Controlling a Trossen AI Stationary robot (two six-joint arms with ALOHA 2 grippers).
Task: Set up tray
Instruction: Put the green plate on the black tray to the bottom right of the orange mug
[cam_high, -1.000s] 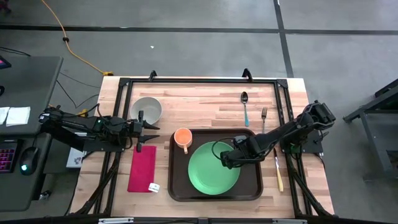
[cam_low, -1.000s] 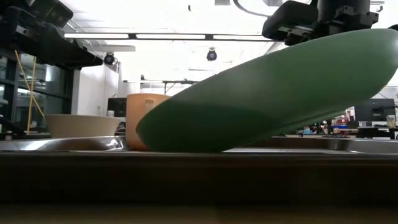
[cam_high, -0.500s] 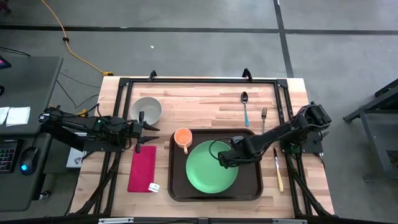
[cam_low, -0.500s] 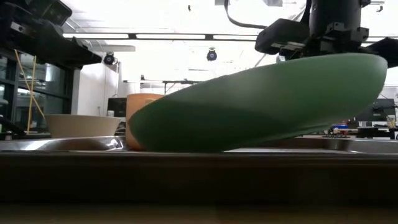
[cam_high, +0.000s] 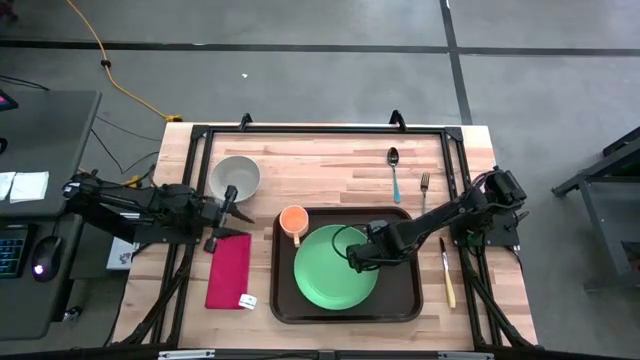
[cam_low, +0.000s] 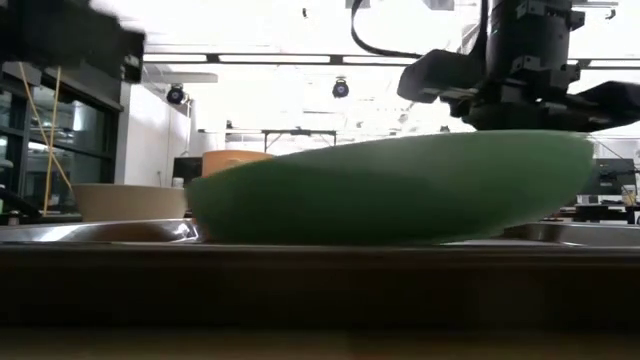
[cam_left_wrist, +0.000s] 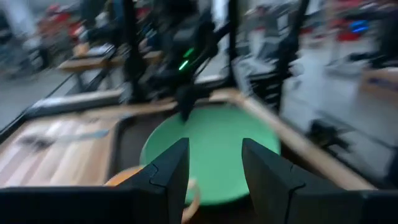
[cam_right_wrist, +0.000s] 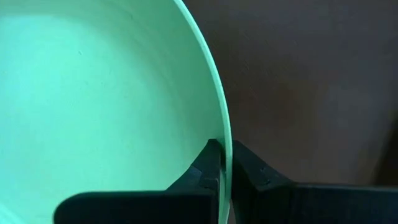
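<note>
The dark brown tray (cam_high: 408, 300) lies near the table's front middle. On it sit a round green plate (cam_high: 330, 272) and, at its far left corner, an orange cup (cam_high: 293, 220). My right gripper (cam_right_wrist: 229, 165) points down over the plate's right side and is shut on its rim. In the low view the plate (cam_low: 390, 190) is still tilted, its left part on the tray. My left gripper (cam_left_wrist: 214, 180) hovers open and level, left of the tray and past the cup, holding nothing. My right gripper pinches the plate's rim (cam_right_wrist: 225, 144) at its right edge, one finger inside the plate and one outside. The fingers come from above, pointing down. Only the plate's left part rests on the tray floor, and the held edge (cam_low: 585, 145) sits clearly higher than the rest.
A grey bowl (cam_high: 235, 177) stands at the far left and a red napkin (cam_high: 229, 270) lies left of the tray. A spoon (cam_high: 394, 170) and a fork (cam_high: 424, 188) lie beyond the tray. A knife (cam_high: 447, 272) lies to the tray's right.
My right gripper has sunk and drifted slightly toward the table's left with the plate's right edge. The plate has tipped from steeply tilted to less tilted, its left part staying on the tray. My left gripper has turned at the wrist and stays open.
</note>
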